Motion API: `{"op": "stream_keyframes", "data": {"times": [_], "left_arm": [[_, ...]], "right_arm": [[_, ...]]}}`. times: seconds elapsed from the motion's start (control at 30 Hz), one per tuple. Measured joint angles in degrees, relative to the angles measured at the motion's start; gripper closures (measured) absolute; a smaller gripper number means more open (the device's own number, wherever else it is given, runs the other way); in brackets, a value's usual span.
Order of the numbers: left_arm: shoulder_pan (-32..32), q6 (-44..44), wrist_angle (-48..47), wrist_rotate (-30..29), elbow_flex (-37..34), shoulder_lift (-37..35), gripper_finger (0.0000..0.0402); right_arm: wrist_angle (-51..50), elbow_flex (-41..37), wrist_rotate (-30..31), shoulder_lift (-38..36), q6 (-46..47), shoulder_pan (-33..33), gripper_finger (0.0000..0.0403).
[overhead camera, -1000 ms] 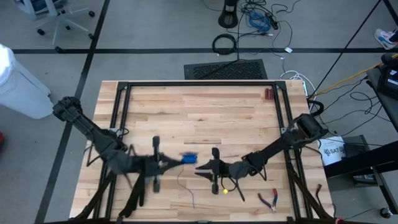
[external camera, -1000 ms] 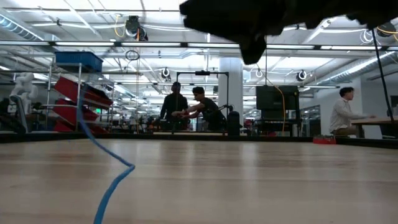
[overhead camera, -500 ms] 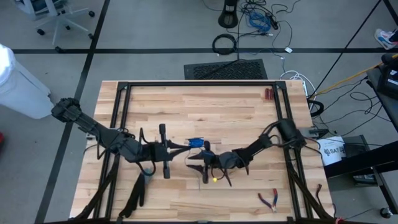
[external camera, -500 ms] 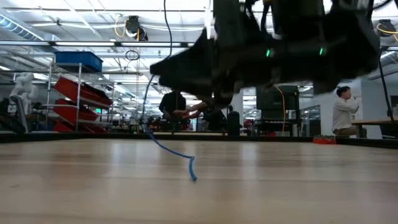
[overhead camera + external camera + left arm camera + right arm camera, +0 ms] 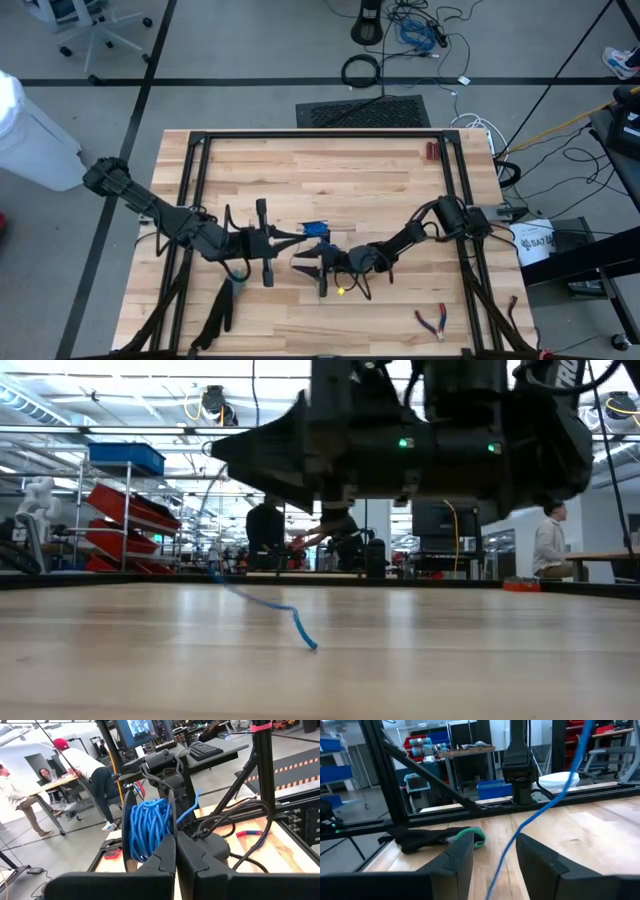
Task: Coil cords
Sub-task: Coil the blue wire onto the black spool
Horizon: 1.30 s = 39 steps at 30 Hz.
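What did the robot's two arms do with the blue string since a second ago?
The left gripper moved the bundle of thin blue cord toward the table's middle and stays shut on it. The right gripper slid left to meet it, and its open fingers now straddle the cord's loose end. The red-handled pliers and wooden table stayed put.

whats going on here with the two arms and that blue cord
The left gripper is shut on a bundle of blue cord, holding the coil up over the middle of the wooden table. The cord's loose end trails down to the tabletop. The right gripper sits close beside it with its fingers open, and the loose strand runs between them, not yet pinched. Red-handled pliers lie untouched near the table's edge.
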Motion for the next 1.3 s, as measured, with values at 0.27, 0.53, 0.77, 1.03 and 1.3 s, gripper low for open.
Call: {"op": "stream_keyframes", "data": {"times": [0.27,0.53,0.77,1.03,1.3], "left_arm": [[-1.5,0.0,0.01,-0.12,0.0,0.0,0.0402],[-2.92,-0.02,0.0,-0.13,0.0,-0.02,0.0402],[-4.48,-0.02,-0.28,-0.58,0.0,-0.02,0.0402],[-6.84,-0.2,-4.89,-0.61,0.0,-0.07,0.0402],[-8.81,-2.05,-8.33,-1.3,0.0,-0.56,0.0402]], "right_arm": [[-6.97,3.16,0.45,0.0,-0.66,-0.2,0.0294],[-7.29,3.16,2.05,0.0,-1.33,0.47,0.0371],[-7.53,3.16,4.85,0.0,-1.86,1.83,0.0401],[-10.31,3.16,5.01,-0.88,-1.56,5.49,0.0402],[-36.4,3.14,10.01,-12.1,-1.06,12.46,0.0403]]}}
